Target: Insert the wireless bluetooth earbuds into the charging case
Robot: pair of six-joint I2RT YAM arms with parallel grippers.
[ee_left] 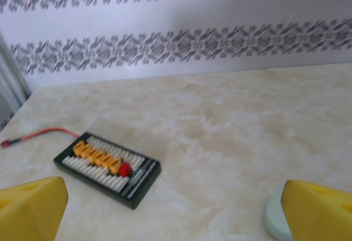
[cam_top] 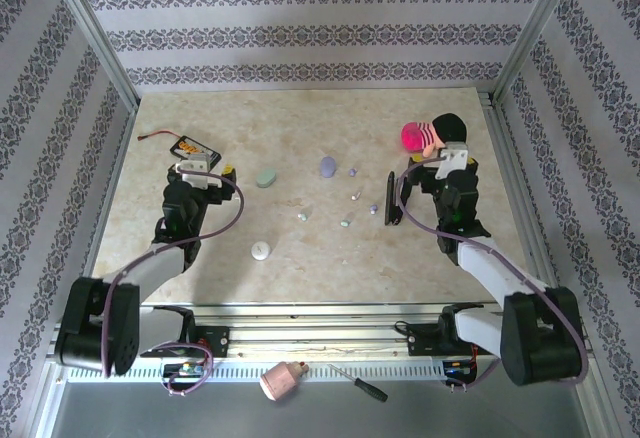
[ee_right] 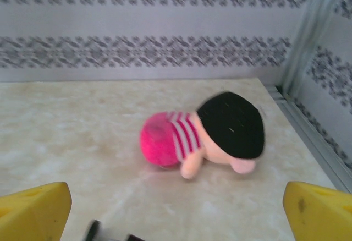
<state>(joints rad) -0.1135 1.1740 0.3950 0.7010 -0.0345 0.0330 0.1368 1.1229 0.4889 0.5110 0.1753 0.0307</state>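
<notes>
From above, my left fingers [cam_top: 200, 166] sit at 9 o'clock on the tabletop [cam_top: 300, 123], spread wide with nothing between them. The mint-green charging case [cam_top: 265, 177] lies just beside their right tip. My right fingers [cam_top: 440, 162] are at 3 o'clock, parted too and holding nothing, pointing toward 12 o'clock at a plush doll [cam_top: 432, 135]. The earbuds [cam_top: 357, 195] are scattered loose around the middle of the tabletop, between my two arms. The lilac ones lie toward 2 o'clock of centre and the mint ones toward 6 o'clock, none of them in a case. The lilac charging case [cam_top: 327, 165] rests at 12 o'clock of that scatter, and the white charging case [cam_top: 261, 250] sits apart at 7 o'clock. A black balance board [cam_top: 192, 147] with a red wire [cam_top: 155, 136] lies at 10 o'clock. A dark upright bar [cam_top: 392, 200] stands beside my right wrist, and I cannot tell what it is.

Through my left wrist, my yellow pads [ee_left: 30, 205] sit in the two bottom corners, far apart, with bare tabletop between. The board is at 8 o'clock, orange plugs [ee_left: 96, 157] along it. The rim of the mint-green case peeks from behind my right pad at 4 o'clock.

Through my right wrist, the pads are again in both bottom corners, wide open. The doll lies on its side at centre, black cap toward 3 o'clock, pink end toward 9 o'clock
</notes>
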